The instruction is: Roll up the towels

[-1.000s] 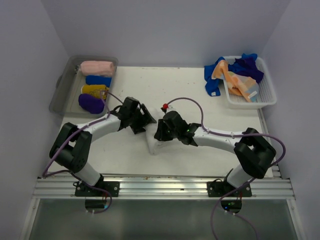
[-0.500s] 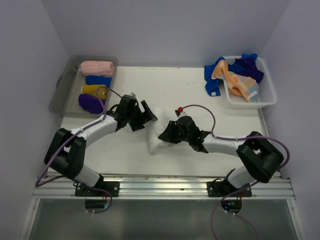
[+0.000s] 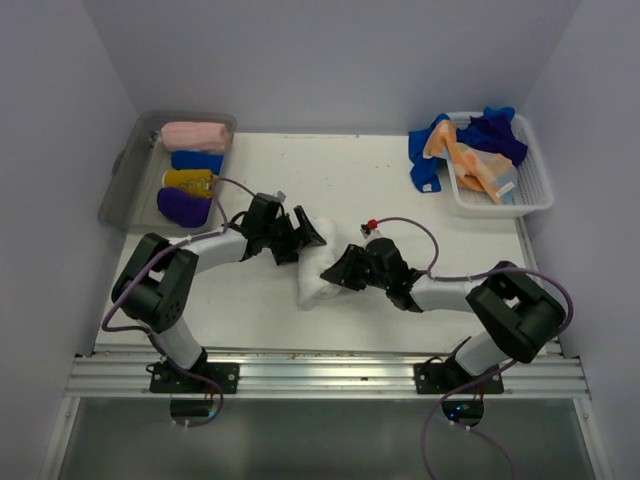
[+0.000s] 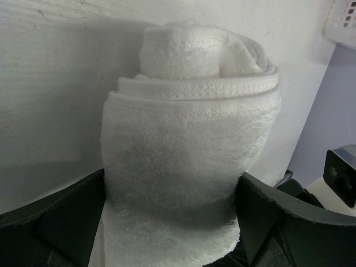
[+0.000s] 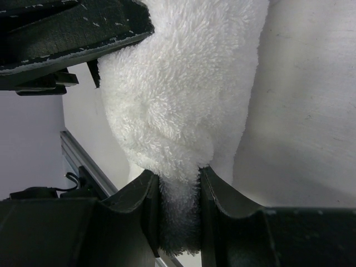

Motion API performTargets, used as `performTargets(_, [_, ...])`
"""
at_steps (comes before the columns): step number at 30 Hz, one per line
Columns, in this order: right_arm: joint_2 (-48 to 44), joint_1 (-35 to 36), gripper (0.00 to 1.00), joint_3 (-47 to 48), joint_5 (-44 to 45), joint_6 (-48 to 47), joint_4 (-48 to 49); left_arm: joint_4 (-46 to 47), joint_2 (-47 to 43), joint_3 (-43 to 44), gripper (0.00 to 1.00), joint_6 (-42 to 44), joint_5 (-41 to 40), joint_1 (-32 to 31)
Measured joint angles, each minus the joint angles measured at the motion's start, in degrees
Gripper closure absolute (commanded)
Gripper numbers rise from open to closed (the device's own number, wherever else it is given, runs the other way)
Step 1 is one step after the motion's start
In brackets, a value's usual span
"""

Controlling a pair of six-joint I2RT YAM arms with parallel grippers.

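Note:
A rolled white towel lies mid-table. In the left wrist view the white roll stands end-on between the wide-spread fingers, which flank its sides. My left gripper is open around the roll's far end. My right gripper is shut on the roll's near-right edge; its view shows terry cloth pinched between the two fingers. Rolled pink, blue, yellow and purple towels lie in the grey tub.
A white lattice basket at the back right holds crumpled blue and orange towels, with one blue towel hanging over its left rim. The aluminium rail runs along the near edge.
My left gripper has opened wider and reached right, straddling the white roll. The right gripper has slid right and nearer, keeping its pinch on the towel, so the roll is now less covered.

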Motion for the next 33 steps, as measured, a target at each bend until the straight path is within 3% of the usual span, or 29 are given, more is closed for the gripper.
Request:
performTargets(7, [2.0, -1.0, 0.86, -0.7, -2.3, 1.4, 3.3, 1.5, 2.8, 1.0, 0.04, 0.2, -0.6, -1.5])
performTargets(11, [2.7, -1.5, 0.85, -0.8, -3.4, 1.7, 4.2, 1.3, 3.5, 1.7, 0.07, 0.6, -1.9, -2.5])
performTargets(17, [3.5, -1.9, 0.82, -0.8, -4.0, 1.8, 4.9, 0.1, 5.5, 3.8, 0.25, 1.1, -3.6, -3.9])
performTargets(18, [3.5, -2.0, 0.82, -0.8, -4.0, 1.8, 4.9, -0.1, 5.9, 4.3, 0.33, 1.2, -4.0, -4.3])
performTargets(20, [3.5, -2.1, 0.76, -0.8, -4.0, 1.8, 4.8, -0.4, 6.5, 5.1, 0.45, 1.3, -4.3, -4.7])
performTargets(21, [3.4, -2.2, 0.72, -0.8, -4.0, 1.8, 4.7, -0.7, 6.9, 5.6, 0.58, 1.4, -4.4, -4.9])
performTargets(23, [3.3, -2.3, 0.52, -0.7, -3.9, 1.7, 4.1, -1.1, 7.2, 6.3, 0.7, 1.4, -4.5, -5.1])
performTargets(24, [3.1, -2.3, 0.45, -0.5, -4.0, 1.4, 3.4, -1.5, 7.2, 6.6, 0.82, 1.4, -4.6, -5.2])
performTargets(25, [2.7, -2.3, 0.31, -0.3, -3.9, 0.9, 2.4, -1.9, 7.2, 7.0, 0.89, 1.4, -4.6, -5.4])
performTargets(27, [1.1, -2.3, 0.22, 0.6, -3.1, -1.0, -2.6, -3.3, 7.2, 8.0, 1.0, 1.4, -5.1, -5.9])
performTargets(28, [0.0, -2.3, 0.15, 1.2, -2.7, -1.9, -5.1, -4.3, 7.2, 8.7, 1.0, 1.6, -5.5, -6.1])
performTargets(33, [-12.0, -2.2, 0.07, 6.2, 3.8, -9.7, -24.4, -11.0, 6.5, 11.6, 1.0, 2.0, -8.7, -6.6])
